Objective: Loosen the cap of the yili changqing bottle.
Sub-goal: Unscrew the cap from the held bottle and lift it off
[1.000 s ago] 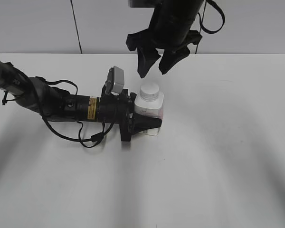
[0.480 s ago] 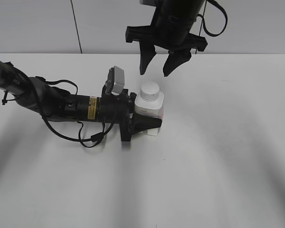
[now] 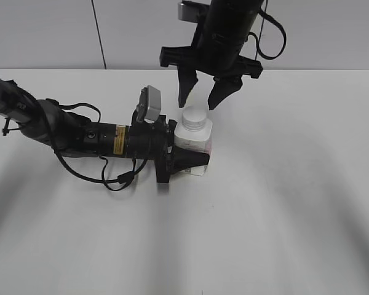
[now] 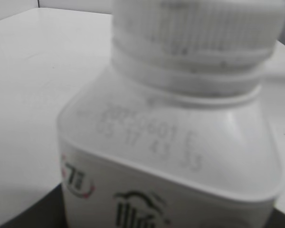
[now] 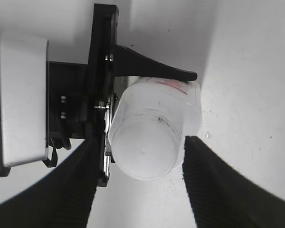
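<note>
The yili changqing bottle (image 3: 194, 142) stands upright on the white table, a small squarish white bottle with pink and grey print. Its white cap (image 3: 194, 117) sits on the neck. My left gripper (image 3: 183, 161) lies low along the table and is shut on the bottle's body. The left wrist view is filled by the bottle (image 4: 171, 156) and the ribbed cap (image 4: 199, 33). My right gripper (image 3: 200, 99) hangs open just above the cap, one finger on each side. In the right wrist view the cap (image 5: 143, 150) lies between the open fingers (image 5: 140, 156), not touched.
The left arm (image 3: 67, 132) with its cables lies across the table's left half. A grey wrist camera block (image 3: 149, 102) stands up just left of the bottle. A pale wall runs behind the table.
My right gripper has come down a little and turned, so its open fingers now straddle the cap. The left gripper and bottle have not moved.
</note>
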Controlling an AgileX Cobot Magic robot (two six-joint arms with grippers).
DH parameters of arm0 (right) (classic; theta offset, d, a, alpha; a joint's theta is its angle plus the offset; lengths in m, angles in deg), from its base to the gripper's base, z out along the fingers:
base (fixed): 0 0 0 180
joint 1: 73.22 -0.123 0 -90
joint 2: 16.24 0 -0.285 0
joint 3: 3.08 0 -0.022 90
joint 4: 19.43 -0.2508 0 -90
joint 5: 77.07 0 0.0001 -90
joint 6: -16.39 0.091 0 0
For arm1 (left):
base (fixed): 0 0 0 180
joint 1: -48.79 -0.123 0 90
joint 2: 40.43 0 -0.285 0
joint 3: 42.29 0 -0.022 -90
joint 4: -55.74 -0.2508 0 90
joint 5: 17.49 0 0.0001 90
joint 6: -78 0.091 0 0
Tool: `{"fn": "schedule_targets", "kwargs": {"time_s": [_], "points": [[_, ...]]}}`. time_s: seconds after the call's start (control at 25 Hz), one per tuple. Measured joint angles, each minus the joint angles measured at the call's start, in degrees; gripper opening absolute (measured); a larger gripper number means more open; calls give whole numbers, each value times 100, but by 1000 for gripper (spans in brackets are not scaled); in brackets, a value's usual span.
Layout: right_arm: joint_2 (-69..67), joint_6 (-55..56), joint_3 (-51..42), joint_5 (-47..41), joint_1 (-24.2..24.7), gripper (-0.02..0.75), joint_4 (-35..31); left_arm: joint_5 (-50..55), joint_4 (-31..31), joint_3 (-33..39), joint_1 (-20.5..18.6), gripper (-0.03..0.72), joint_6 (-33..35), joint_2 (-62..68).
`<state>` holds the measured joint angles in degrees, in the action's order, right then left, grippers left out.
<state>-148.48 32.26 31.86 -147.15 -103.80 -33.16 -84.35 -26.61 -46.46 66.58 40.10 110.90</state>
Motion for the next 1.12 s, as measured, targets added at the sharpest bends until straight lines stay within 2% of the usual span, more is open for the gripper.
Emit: {"fn": "schedule_targets", "kwargs": {"time_s": [0.76,0.96,1.12], "points": [[-296,5,0,0,0,452,-72,6,-5,0,0,398,0,0],[-296,5,0,0,0,403,-72,6,-5,0,0,398,0,0],[-296,-30,0,0,0,398,-72,6,-5,0,0,398,0,0]]}}
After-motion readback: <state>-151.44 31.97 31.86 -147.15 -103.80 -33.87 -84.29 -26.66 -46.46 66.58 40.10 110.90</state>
